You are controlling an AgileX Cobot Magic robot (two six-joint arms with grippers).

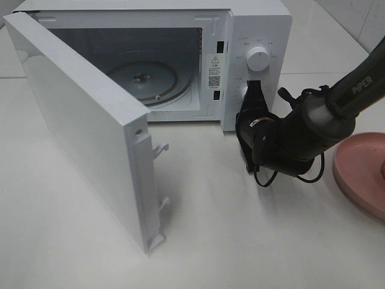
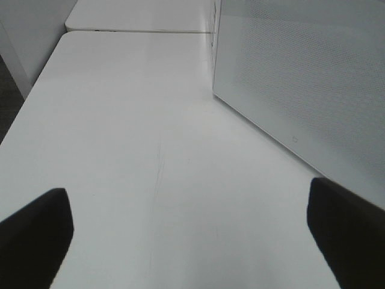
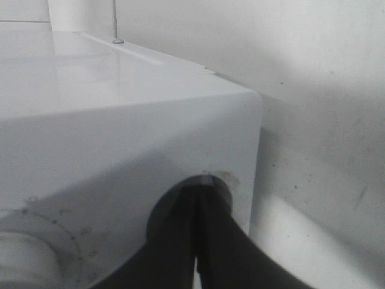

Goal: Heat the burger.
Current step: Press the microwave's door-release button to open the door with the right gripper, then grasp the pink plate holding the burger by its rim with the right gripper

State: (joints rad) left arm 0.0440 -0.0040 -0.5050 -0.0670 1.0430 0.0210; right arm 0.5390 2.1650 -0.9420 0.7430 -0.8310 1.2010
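The burger is not seen in any view; only the glass tray [image 1: 144,78] is seen inside the open microwave [image 1: 258,24]. The right claw [image 1: 253,87], fully closed and empty, is held at the lower knob [image 1: 244,94], nearer the pink plate [image 1: 361,174]. The left claw [image 2: 189,232] is spread wide, empty, above the desk [image 2: 150,120].

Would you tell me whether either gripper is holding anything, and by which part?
Nothing is held. The right gripper is shut empty, tips at the control panel of the white box-shaped microwave; the left gripper is open over the white table.
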